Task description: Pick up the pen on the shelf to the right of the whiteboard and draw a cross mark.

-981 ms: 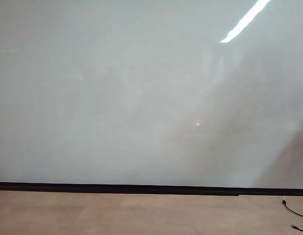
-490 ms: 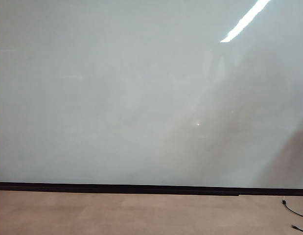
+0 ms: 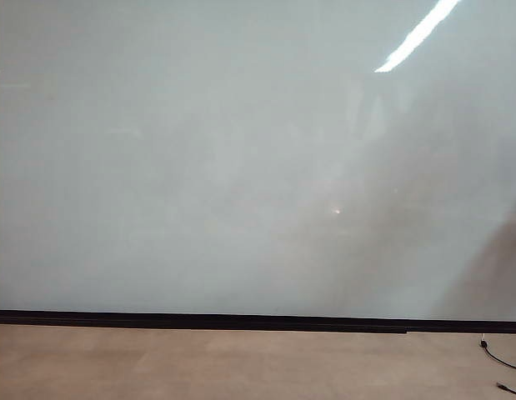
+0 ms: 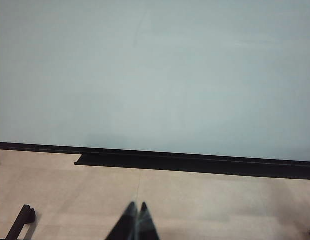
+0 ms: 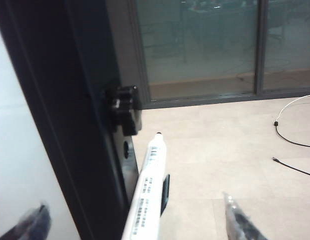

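Pen point(image 5: 146, 192) not yet gripped: white barrel w/ black print, dark tip pointing away from the wrist cam, propped on a small dark bracket beside the black frame point(image 5: 69, 115) at the board's edge.

L to R in ext. view: whiteboard point(image 3: 241, 167) fills nearly everything, glossy pale grey, streak of ceiling-light glare upper right, black strip along bottom edge, tan floor point(image 3: 241, 367) below, bit of black cable point(image 3: 499, 362) at lower right. No arm, no pen, no stroke anywhere on the board here. Cross mark not started.

Left gripper point(image 4: 136, 220): seen only in its own wrist view, parked low, fingertips pressed together, nothing between them, aimed at board's lower strip and floor. Well away from the pen; idle as far as can be judged.

Right gripper point(image 5: 139, 222): fingers spread wide, one fingertip point(image 5: 32, 225) on the board side, other over the floor side, pen barrel lying between them. No contact visible; both tips clear of the barrel. Behind the pen: glass partition, pale floor, white and black cables.

Progress, as a judgement: early. Approach to pen looks about done, jaws straddling it. Left to do: close on barrel, lift off holder, carry to board face, draw two crossing strokes.
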